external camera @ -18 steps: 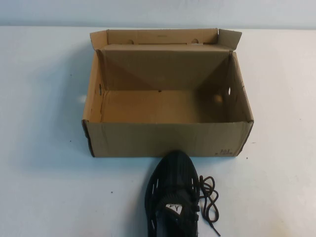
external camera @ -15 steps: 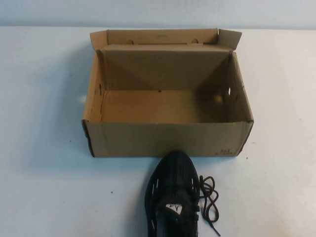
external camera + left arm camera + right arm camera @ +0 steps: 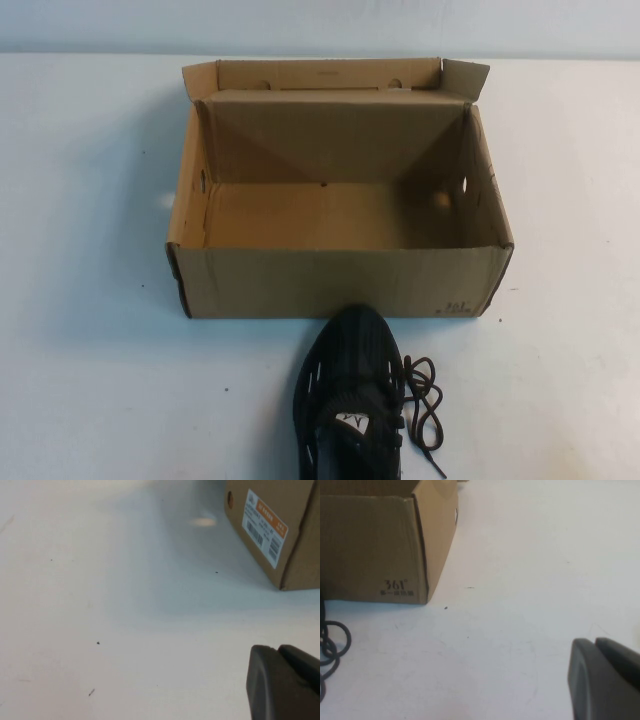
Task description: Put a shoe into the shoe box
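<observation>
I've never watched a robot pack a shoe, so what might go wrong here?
Judging from the pictures:
1. The shoe lies outside the shoe box, toe near the front wall; lifted too low, it could push the box.
2. Its loose laces trail on the table and might snag.
3. The left tool and right tool are shut, apart from the shoe; both must open first.

Shoe box (image 3: 340, 280): top open, lid flap folded back upright at the far side; interior bare, reachable from above.
Shoe (image 3: 350, 400): toe just beside the near wall, blocking the approach there; laces (image 3: 422, 400) trail to the right.
Table (image 3: 90, 380): bare left and right of box.
</observation>
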